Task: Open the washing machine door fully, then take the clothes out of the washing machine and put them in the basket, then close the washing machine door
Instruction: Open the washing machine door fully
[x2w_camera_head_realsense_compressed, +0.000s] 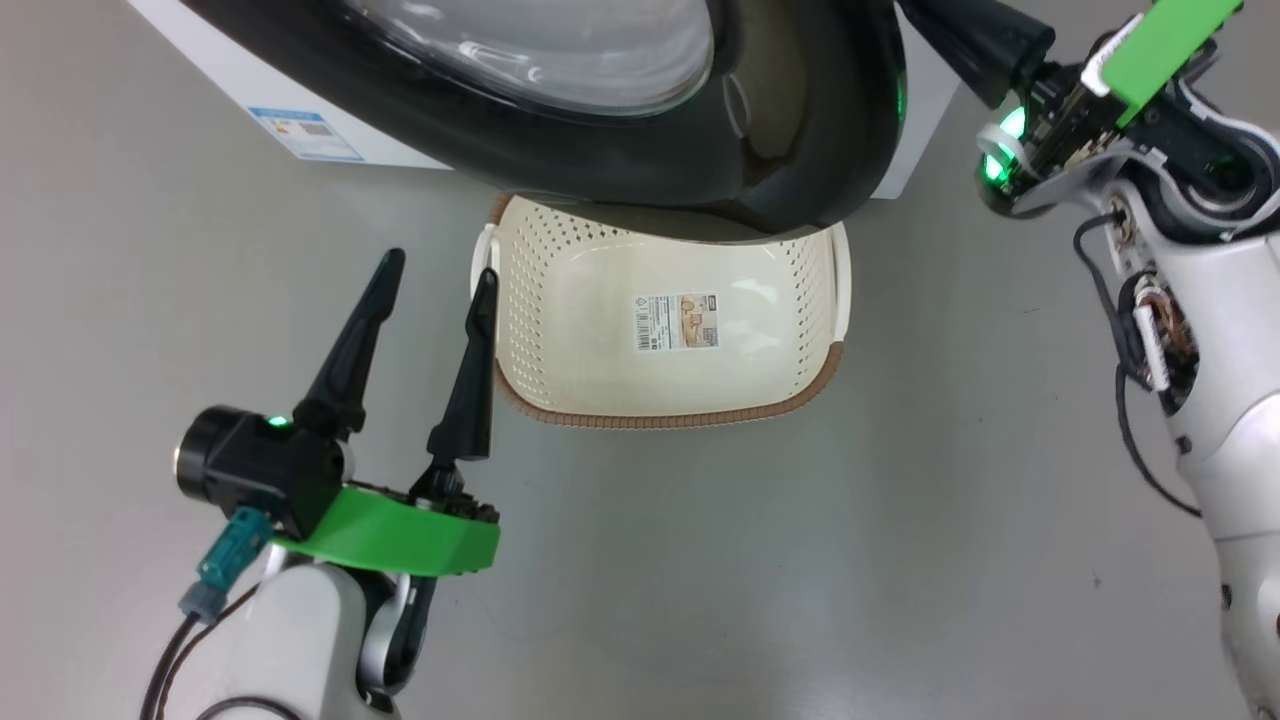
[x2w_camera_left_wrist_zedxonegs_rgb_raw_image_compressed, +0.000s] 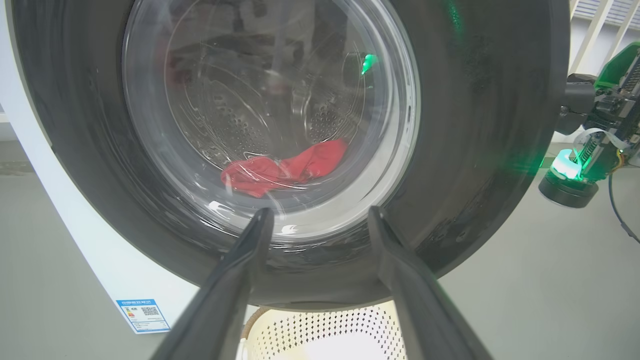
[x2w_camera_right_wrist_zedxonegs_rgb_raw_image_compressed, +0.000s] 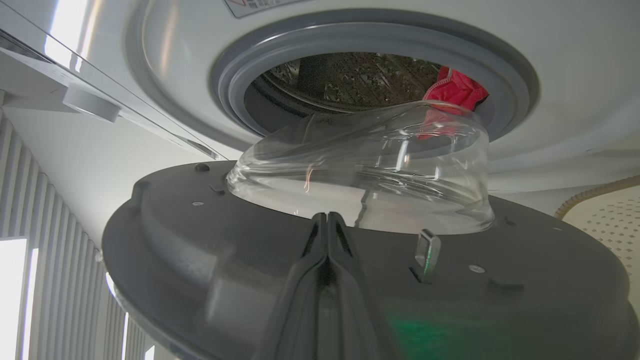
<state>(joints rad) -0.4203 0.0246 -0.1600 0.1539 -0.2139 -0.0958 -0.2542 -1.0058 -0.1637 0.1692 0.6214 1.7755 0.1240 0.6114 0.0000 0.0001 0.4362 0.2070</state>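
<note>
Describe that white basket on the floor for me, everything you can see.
The basket is cream-white perforated plastic, a rounded rectangle with a brown woven-look rim, white side handles and a paper label on its bottom. It stands upright and empty on the grey floor, its far end hidden under the washing machine door.

Head view: the washing machine door (x2w_camera_head_realsense_compressed: 800, 150), cut by the top edge, hides the far end of the basket (x2w_camera_head_realsense_compressed: 660, 420); print on its label (x2w_camera_head_realsense_compressed: 677, 321) is too small to read. Left wrist view: the clothes (x2w_camera_left_wrist_zedxonegs_rgb_raw_image_compressed: 285, 170) are blurred by door reflections.
</note>
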